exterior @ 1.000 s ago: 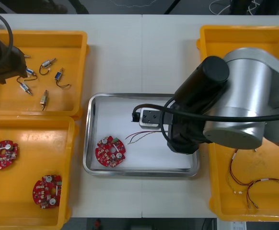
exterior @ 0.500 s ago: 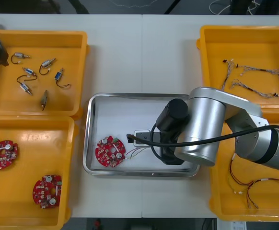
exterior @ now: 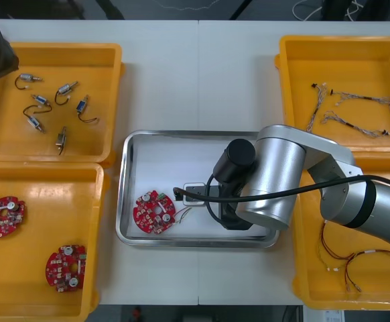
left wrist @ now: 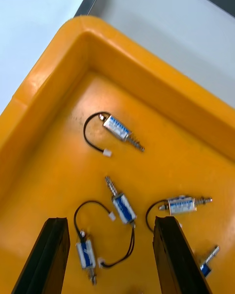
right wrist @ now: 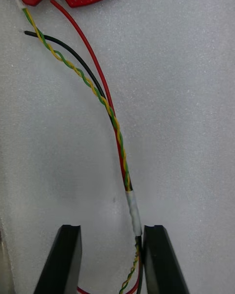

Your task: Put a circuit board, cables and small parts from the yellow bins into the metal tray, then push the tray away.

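**Right gripper low in tray, jaws released; left moving over parts bin**

- Right gripper [right wrist: 111, 232] sits inside the metal tray [exterior: 124, 181], near its middle, with the right arm [exterior: 275, 181] reaching in over the tray's right rim.
- Right jaws are spread and clamp nothing. The cable [right wrist: 115, 127] (red, black and twisted yellow-green strands) lies flat on the tray's white lining. It runs between the fingers and touches the inner face of one finger [right wrist: 155, 255].
- The cable's loose ends reach the circuit board [exterior: 154, 212], which lies in the tray's left half.
- Left gripper [left wrist: 110, 225] hangs over the yellow bin [exterior: 108, 100] to the far left of the tray. Its jaws are spread and empty, above the small metal parts [left wrist: 117, 127].
- Two more boards [exterior: 2, 216] lie in the near bin left of the tray.
- More cables [exterior: 349, 111] lie in the bins right of the tray.
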`<action>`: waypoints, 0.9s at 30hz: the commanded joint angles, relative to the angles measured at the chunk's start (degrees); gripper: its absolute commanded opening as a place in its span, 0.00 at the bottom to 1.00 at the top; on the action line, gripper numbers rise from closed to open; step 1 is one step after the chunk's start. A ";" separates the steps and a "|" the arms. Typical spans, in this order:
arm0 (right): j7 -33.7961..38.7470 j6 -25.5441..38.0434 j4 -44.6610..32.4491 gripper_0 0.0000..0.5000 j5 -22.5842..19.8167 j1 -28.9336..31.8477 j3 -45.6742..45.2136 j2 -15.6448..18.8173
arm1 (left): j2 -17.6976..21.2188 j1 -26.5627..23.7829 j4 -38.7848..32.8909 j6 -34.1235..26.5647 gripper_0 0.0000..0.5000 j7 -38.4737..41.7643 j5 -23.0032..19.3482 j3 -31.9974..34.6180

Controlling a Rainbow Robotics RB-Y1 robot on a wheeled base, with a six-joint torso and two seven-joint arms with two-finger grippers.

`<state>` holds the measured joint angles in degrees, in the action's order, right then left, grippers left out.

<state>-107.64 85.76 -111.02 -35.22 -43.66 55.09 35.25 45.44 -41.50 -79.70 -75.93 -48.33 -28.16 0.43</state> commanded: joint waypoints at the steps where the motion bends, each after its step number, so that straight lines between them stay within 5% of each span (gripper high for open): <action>1: -1.26 0.38 -0.69 1.00 0.67 -1.43 -0.25 -0.70 | 0.27 -4.03 4.03 5.97 1.00 -6.69 2.85 -1.92; 13: -1.08 3.45 -2.45 1.00 0.23 -0.11 -6.75 -0.88 | -4.74 -10.10 19.85 21.18 1.00 -7.57 8.03 -6.67; 20: -0.47 13.65 -3.77 1.00 0.23 -0.02 -15.28 -2.46 | -7.91 -11.41 26.18 30.41 1.00 -7.75 11.72 -7.02; 27: 0.41 24.24 -4.91 1.00 0.32 -0.11 -23.98 -4.04 | -9.14 -11.41 26.79 31.28 1.00 -7.75 14.80 -7.02</action>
<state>-107.63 108.40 -113.18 -34.91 -43.55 35.96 32.75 36.93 -49.96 -52.51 -45.54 -51.59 -14.59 -5.85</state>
